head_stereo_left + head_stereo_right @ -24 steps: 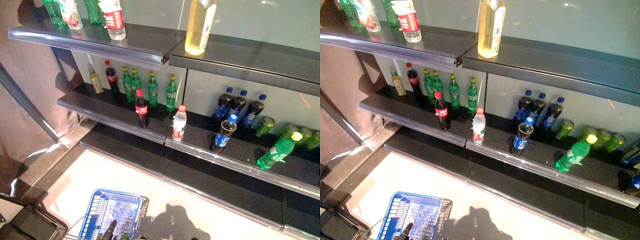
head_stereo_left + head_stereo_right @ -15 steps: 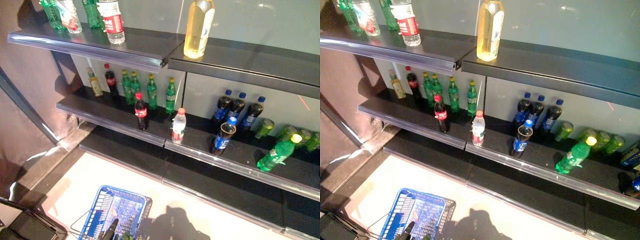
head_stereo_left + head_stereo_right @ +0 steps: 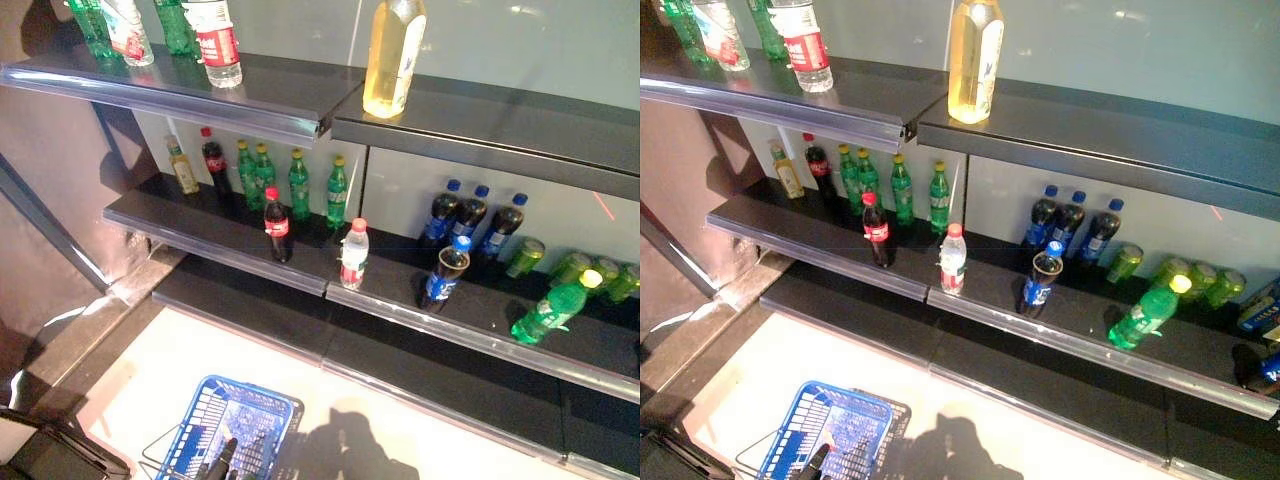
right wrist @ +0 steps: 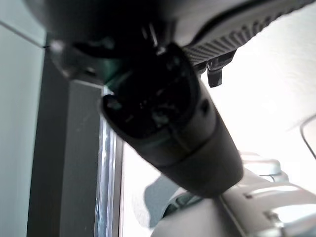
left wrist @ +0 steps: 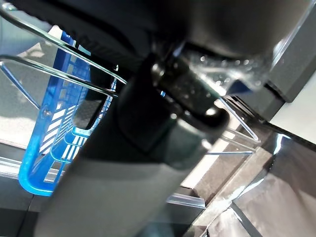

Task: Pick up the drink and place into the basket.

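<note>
A blue wire basket (image 3: 203, 428) hangs low at the front, over the pale floor. Its metal handles (image 5: 59, 66) run under my left hand (image 5: 148, 113), whose fingers curl round them. Drinks stand on dark shelves: a cola bottle (image 3: 277, 225), a white bottle with a red cap (image 3: 353, 255) and a dark bottle with a blue label (image 3: 443, 275) at the middle shelf's front edge. A green bottle (image 3: 548, 312) stands further right. My right hand (image 4: 163, 113) shows only in its wrist view, by a shelf edge, holding no drink that I can see.
A tall yellow bottle (image 3: 392, 55) and several bottles (image 3: 215, 40) stand on the top shelf. Green bottles (image 3: 298, 185) and blue-capped dark bottles (image 3: 470, 215) line the middle shelf's back, with green cans (image 3: 590, 268) at the right. A lower dark shelf (image 3: 400, 370) juts out above the floor.
The whole picture has shifted a little, so the camera has moved. The bottles keep their places on the shelves, and the basket still hangs from my left hand.
</note>
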Controlling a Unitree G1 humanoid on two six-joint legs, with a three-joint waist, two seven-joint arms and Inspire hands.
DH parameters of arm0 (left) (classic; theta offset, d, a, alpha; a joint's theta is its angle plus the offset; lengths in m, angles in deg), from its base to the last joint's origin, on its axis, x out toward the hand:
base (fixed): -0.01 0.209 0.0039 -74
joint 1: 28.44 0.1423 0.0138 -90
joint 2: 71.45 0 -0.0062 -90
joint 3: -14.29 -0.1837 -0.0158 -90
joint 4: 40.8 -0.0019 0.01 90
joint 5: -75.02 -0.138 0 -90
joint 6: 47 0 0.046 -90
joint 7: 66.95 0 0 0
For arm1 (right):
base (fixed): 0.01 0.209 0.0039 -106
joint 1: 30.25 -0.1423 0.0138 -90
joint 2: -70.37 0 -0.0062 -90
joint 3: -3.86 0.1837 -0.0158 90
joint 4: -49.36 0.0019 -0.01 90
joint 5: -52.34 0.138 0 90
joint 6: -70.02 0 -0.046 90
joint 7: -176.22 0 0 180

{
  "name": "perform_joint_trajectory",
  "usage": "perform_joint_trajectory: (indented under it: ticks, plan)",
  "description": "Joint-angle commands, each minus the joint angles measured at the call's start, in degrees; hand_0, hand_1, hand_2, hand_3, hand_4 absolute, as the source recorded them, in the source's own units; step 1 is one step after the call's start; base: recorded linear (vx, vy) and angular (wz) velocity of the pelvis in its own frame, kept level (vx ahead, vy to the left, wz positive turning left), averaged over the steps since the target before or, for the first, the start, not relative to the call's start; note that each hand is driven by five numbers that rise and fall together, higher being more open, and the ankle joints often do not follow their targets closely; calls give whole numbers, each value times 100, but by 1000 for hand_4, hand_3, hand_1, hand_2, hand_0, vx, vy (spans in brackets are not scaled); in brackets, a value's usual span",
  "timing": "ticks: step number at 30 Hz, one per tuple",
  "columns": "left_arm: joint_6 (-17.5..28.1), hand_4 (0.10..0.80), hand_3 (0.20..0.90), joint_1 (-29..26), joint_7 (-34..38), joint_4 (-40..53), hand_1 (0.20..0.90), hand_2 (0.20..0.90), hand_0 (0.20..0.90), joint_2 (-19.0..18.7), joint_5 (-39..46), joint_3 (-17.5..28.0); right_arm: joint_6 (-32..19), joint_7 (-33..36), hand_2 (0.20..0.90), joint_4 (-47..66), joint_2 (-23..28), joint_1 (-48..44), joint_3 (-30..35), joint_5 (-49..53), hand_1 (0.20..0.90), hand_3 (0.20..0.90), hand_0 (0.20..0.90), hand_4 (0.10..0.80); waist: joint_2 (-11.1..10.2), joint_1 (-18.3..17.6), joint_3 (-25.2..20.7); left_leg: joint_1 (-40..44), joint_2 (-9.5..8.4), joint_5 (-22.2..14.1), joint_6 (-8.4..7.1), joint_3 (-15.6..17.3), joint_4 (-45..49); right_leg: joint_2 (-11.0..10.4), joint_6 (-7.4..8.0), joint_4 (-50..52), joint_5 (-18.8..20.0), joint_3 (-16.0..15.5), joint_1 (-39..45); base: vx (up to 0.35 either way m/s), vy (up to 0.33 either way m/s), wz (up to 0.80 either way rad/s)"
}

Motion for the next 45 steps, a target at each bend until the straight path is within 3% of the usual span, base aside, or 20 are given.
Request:
perform_joint_trajectory:
  ticks: [1, 3, 8, 14, 20, 27, 31, 36, 40, 45]
  plan:
    - [335, 100, 200, -251, -318, 754, 300, 300, 300, -26, -284, -74, -645, 307, 900, 451, 128, -418, -304, -523, 900, 900, 900, 800, -94, 100, 152, -57, 41, 16, -144, 86, 107, -206, 189, 226, -203, -41, 155, 0, 0, 0]
    - [268, 100, 200, -203, -141, 1018, 300, 300, 300, -44, -340, -119, -704, 446, 900, 1209, 261, -403, -550, -593, 900, 900, 900, 800, -130, 116, 183, -69, 42, 15, -137, 64, 128, -215, 196, 244, -192, -45, 148, -18, -17, 0]
    - [121, 100, 200, 78, 125, 1579, 300, 300, 300, -107, -494, -155, -248, 811, 900, 3744, 771, -236, -810, -737, 900, 900, 900, 800, -208, 86, 198, -99, 55, 10, -108, 51, 168, -218, 214, 269, -179, -71, 122, -33, -38, 7]
    - [145, 100, 200, 415, 98, 1820, 300, 300, 300, -137, -426, -104, -746, 1035, 900, 5561, 1468, -66, -475, -1150, 900, 900, 900, 800, -231, 19, 147, -57, 98, -8, -98, 112, 149, -209, 250, 256, -181, -68, 122, -6, -10, 5]
    - [207, 100, 200, 658, 63, 1866, 300, 300, 300, -9, -442, 9, -1054, 1319, 900, 7061, 1782, 25, 46, -1260, 900, 900, 900, 800, -195, -53, 82, 19, 140, -32, -104, 243, 149, -230, 272, 275, -202, -67, 127, 18, 13, -3]
    - [241, 100, 200, 748, 12, 1855, 300, 300, 300, 88, -461, 79, -1330, 1822, 900, 7670, 1842, 42, 379, -1365, 900, 900, 900, 800, -157, -84, 42, 37, 164, -49, -107, 332, 150, -246, 285, 299, -216, -64, 93, 6, 10, -5]
    - [248, 100, 200, 762, 12, 1815, 300, 300, 300, 126, -478, 96, -1452, 2615, 900, 8229, 1918, -128, 810, -1187, 900, 900, 900, 800, -96, -84, 10, 23, 173, -95, -110, 419, 231, -266, 283, 357, -248, -99, 58, 27, 13, -8]
    - [214, 100, 200, 733, 78, 1802, 300, 300, 300, 117, -552, 40, -1283, 2657, 900, 8223, 1909, -330, 796, -930, 900, 900, 900, 800, -67, -36, 36, -19, 155, -120, -109, 398, 335, -270, 251, 434, -283, -131, 41, 24, 9, -2]
    - [202, 100, 200, 689, 74, 1768, 300, 300, 300, 85, -600, -143, -1206, 2770, 900, 8152, 1859, -690, 692, -157, 900, 900, 900, 800, -27, 49, 208, -209, 112, -190, -106, 322, 679, -303, 189, 671, -358, -195, -63, 55, 20, 1]
    - [239, 100, 200, 583, 73, 1865, 300, 300, 300, 69, -526, -410, -1337, 3260, 900, 7978, 1783, -1167, 617, -305, 900, 900, 900, 800, 89, 118, 500, -599, 46, -193, -80, 201, 959, -356, 139, 906, -363, -200, -414, -39, 33, 8]
